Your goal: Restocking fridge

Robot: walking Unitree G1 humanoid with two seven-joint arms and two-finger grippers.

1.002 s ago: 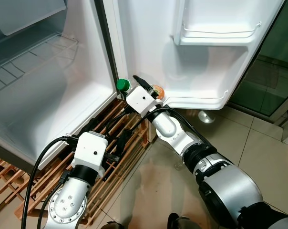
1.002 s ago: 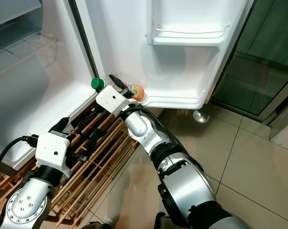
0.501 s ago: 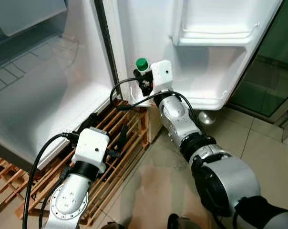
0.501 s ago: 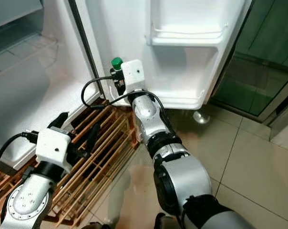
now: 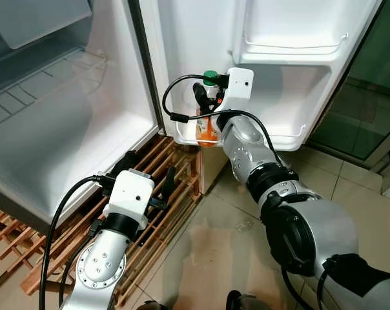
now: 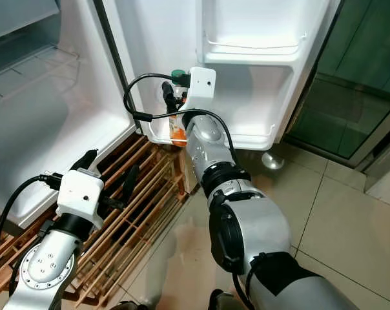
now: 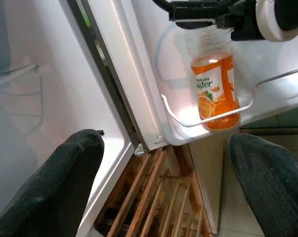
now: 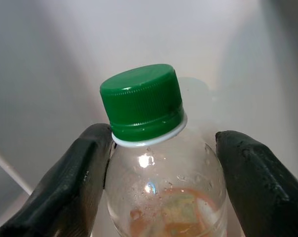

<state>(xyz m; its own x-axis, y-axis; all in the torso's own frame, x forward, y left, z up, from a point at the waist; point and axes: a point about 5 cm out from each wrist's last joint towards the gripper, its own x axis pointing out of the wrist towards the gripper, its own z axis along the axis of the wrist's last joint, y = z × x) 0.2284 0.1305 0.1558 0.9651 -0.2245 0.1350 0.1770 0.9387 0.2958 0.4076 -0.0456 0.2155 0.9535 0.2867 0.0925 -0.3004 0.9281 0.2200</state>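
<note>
Gripping the neck of an orange juice bottle (image 7: 213, 84) just under its green cap (image 8: 141, 101), the right gripper (image 5: 211, 97) holds it upright with its base set down behind the wire rail of the door shelf (image 7: 208, 121) below the fingers. Release looks like the step left for this bottle. Beneath and to the robot's left of that, the left gripper (image 5: 150, 177) hovers spread and empty over the wooden rack (image 5: 172, 168), beside the fridge compartment (image 5: 59, 123).

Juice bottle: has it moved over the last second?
Yes. The juice bottle went from tilted at the lower door shelf to upright in it.
</note>
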